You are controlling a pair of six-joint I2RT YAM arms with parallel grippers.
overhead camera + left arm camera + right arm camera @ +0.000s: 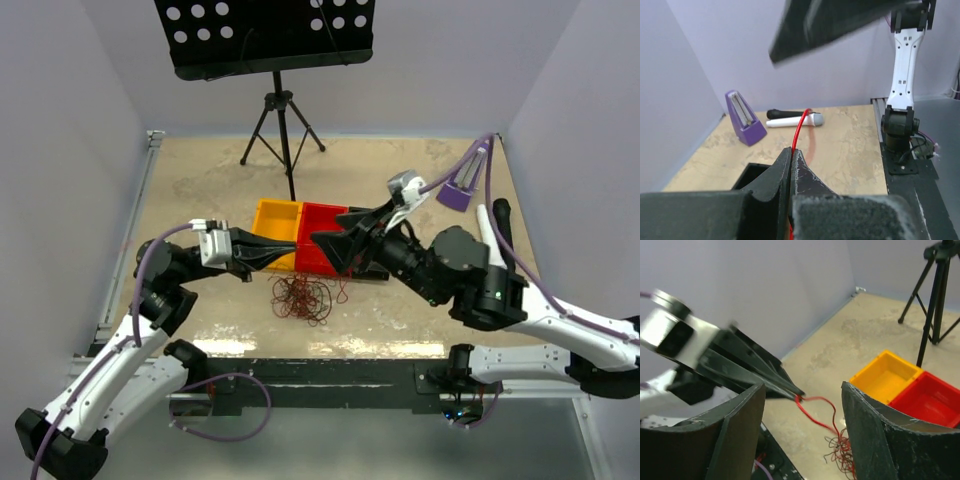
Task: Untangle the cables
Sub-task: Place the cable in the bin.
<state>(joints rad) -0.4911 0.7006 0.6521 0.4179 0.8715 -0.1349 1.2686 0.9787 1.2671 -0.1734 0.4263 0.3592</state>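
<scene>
Nearest, we see the black metal rail (330, 372) at the table's front edge, where both arms are bolted. Just beyond it the clump of thin red and black cables (303, 298) lies on the mottled beige tabletop (200, 190), in front of the bins. Above the clump the left gripper (791, 154) has its jaws pressed together on one red wire (799, 127). The right gripper (801, 387) faces it, jaws spread wide and gripping nothing. Behind them a yellow plastic bin (275, 215) and a red plastic bin (322, 218) touch side by side. Farther right are a purple wedge-shaped object (458, 190) and a white and a black microphone (484, 225). At the back a black tripod stand with a perforated tray (265, 35) stands before pale lilac walls (60, 150).
</scene>
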